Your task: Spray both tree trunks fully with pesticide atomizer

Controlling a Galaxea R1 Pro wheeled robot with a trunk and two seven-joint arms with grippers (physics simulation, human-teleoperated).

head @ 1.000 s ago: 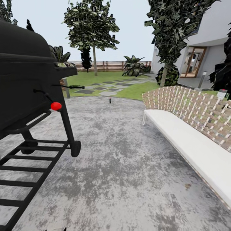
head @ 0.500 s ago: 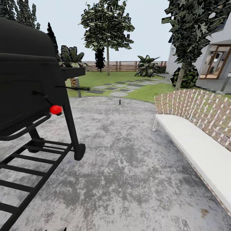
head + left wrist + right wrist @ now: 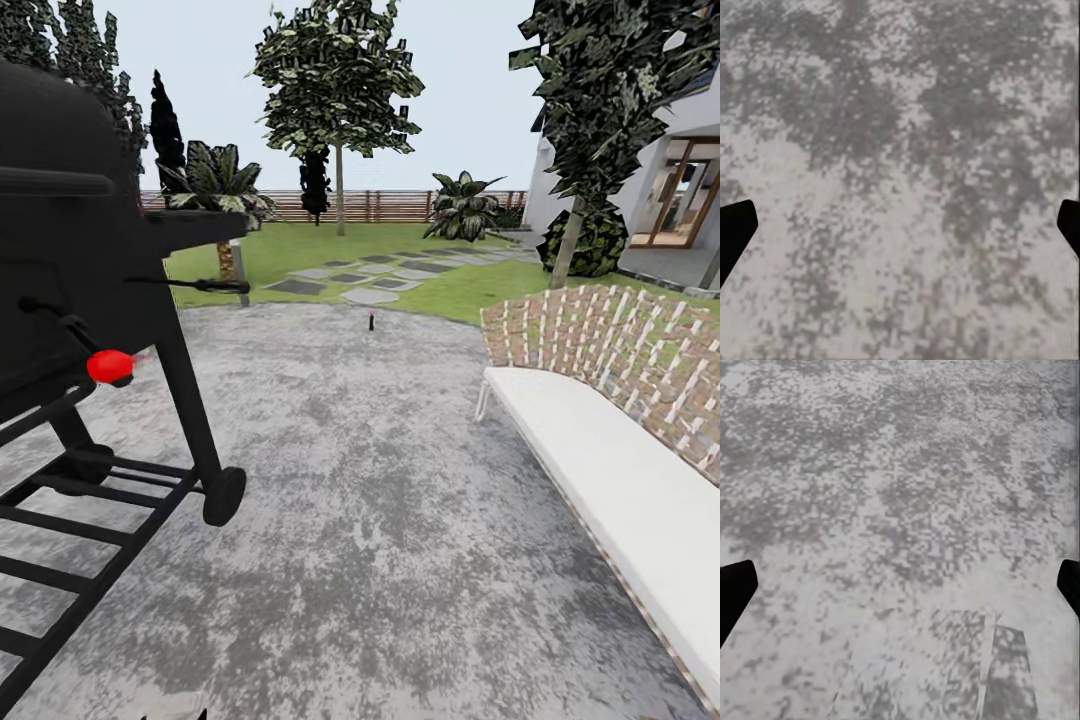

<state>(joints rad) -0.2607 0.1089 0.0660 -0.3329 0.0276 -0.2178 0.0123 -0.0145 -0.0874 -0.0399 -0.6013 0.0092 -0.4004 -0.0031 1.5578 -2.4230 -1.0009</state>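
The pesticide atomizer [image 3: 372, 322] is a small dark upright shape on the grey patio, far ahead near the lawn's edge. Beyond it lies the garden lawn [image 3: 300, 245] with its brown slatted fence [image 3: 390, 205]. One tree [image 3: 335, 60] stands mid-lawn on a slim bare trunk [image 3: 339, 200]. A second tree [image 3: 610, 80] rises at the right by the house, its trunk [image 3: 566, 248] leaning. The pesticide is out of view. My left gripper [image 3: 900, 229] and right gripper [image 3: 900, 592] both hang open over bare mottled paving, with dark fingertips at the frame edges and nothing between them.
A big black grill [image 3: 70, 280] with a red knob [image 3: 110, 366] and a low rack stands close at the left. A white bench [image 3: 600, 470] with a woven back runs along the right. Stepping stones [image 3: 370, 295] cross the lawn. Palms [image 3: 462, 208] and a house [image 3: 680, 190] stand behind.
The whole head view has shifted, so the camera has moved: the trees and bench now sit further right, and the grill has slid left and looms closer. The atomizer stays put.
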